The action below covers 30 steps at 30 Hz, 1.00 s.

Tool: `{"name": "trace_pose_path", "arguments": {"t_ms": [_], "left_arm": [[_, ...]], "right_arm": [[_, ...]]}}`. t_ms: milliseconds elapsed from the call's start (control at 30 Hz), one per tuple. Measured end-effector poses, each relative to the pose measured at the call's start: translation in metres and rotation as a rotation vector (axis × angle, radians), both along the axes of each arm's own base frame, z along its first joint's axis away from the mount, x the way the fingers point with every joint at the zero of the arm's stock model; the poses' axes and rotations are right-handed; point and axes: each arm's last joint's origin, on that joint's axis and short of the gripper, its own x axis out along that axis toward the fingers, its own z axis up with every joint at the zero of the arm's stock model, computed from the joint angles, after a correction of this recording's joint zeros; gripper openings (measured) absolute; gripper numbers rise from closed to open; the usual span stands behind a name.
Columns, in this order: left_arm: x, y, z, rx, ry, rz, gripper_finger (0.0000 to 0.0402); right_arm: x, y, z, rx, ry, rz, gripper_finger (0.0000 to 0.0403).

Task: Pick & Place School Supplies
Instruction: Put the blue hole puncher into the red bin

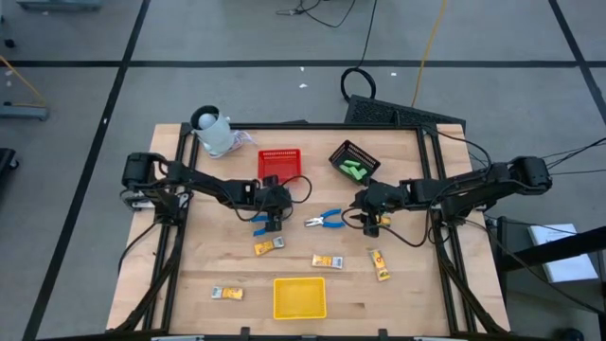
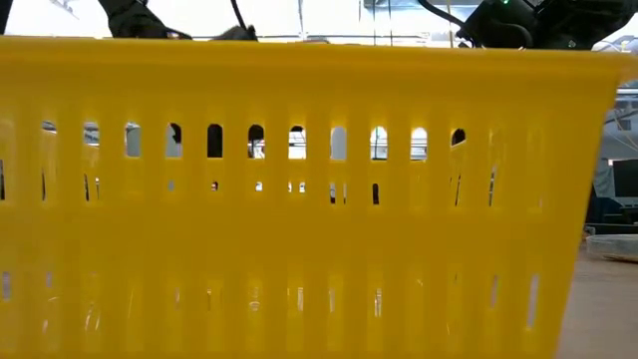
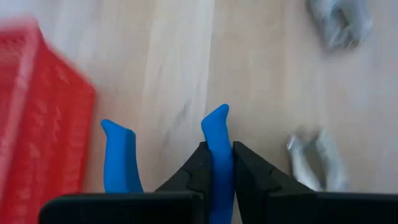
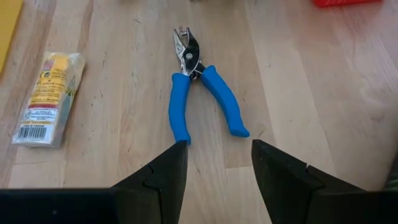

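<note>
Two blue pliers [image 1: 329, 220], five yellow packets [image 1: 327, 260] — two baskets [image 1: 279, 163], one yellow tray [image 1: 299, 297].

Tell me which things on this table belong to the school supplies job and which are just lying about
Job:
left gripper, shut on blue-handled tool
right gripper, open
second blue-handled tool
yellow packets
green blocks

Lying about:
white jug-like object
cables

A robotics lab is showing here: a wooden tabletop [image 1: 398, 294] in the frame's centre is sitting on a grey floor [image 1: 76, 95], with cables [image 1: 417, 38] trailing at upper right.
</note>
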Motion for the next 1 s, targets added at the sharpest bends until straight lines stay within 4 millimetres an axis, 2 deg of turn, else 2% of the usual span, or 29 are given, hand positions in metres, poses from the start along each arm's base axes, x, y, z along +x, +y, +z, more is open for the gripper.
{"name": "trace_pose_path", "arguments": {"t_ms": [167,333,500,600,800,1000], "left_arm": [[-0.002,-0.008,0.026,0.004,-0.098,-0.028,0.0039],[-0.010,-0.014,0.061,0.029,-0.223,-0.076,0.0039],[-0.016,0.003,0.080,0.090,-0.287,-0.073,0.0039],[-0.017,0.021,0.079,0.080,-0.287,-0.078,0.0039],[-0.010,0.058,0.063,0.099,-0.280,-0.057,0.0039],[-0.008,0.083,0.055,0.111,-0.312,-0.067,0.0039]], "right_arm": [[0.000,0.000,0.000,0.002,0.000,0.001,0.0169],[0.000,0.000,0.000,0.002,-0.001,0.001,0.0169],[0.001,0.000,0.001,0.005,-0.012,-0.002,0.0169],[0.001,0.000,0.002,0.004,-0.022,-0.001,0.0169],[0.003,0.000,0.003,0.000,-0.042,0.003,0.0169],[0.003,0.000,0.004,-0.006,-0.053,0.009,0.0169]]}}
